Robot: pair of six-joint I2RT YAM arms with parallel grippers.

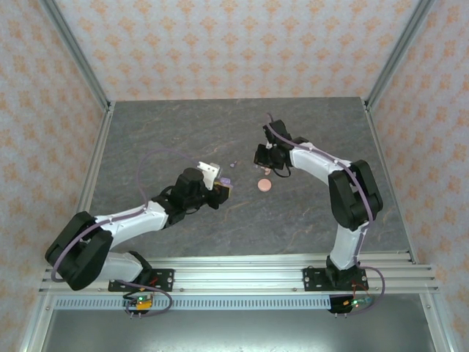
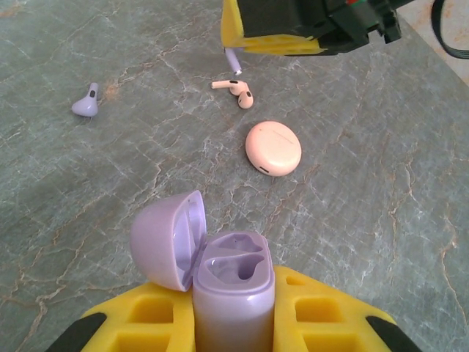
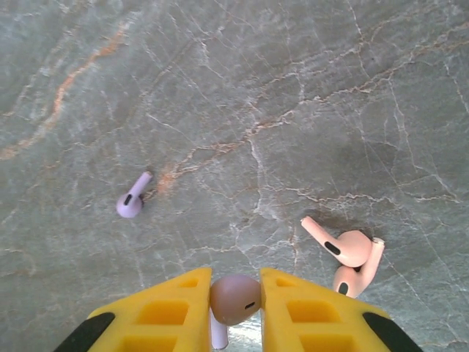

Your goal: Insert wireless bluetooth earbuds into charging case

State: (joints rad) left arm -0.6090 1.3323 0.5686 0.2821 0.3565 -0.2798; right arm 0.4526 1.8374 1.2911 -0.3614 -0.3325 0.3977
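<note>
My left gripper (image 2: 233,287) is shut on the pale purple charging case (image 2: 233,297), which stands upright with its lid (image 2: 167,238) swung open to the left and both wells empty. My right gripper (image 3: 235,284) is shut on one purple earbud (image 3: 234,299), bud end between the yellow fingers, stem pointing down, just above the table. A second purple earbud (image 3: 130,202) lies loose on the table to the left. In the top view the left gripper (image 1: 220,189) and the case sit left of the right gripper (image 1: 265,158).
Two pinkish-peach earbuds (image 3: 350,249) lie touching each other just right of my right gripper. A closed round peach case (image 2: 272,147) rests on the grey marbled table (image 1: 183,132) between the two grippers. Patterned walls enclose the table.
</note>
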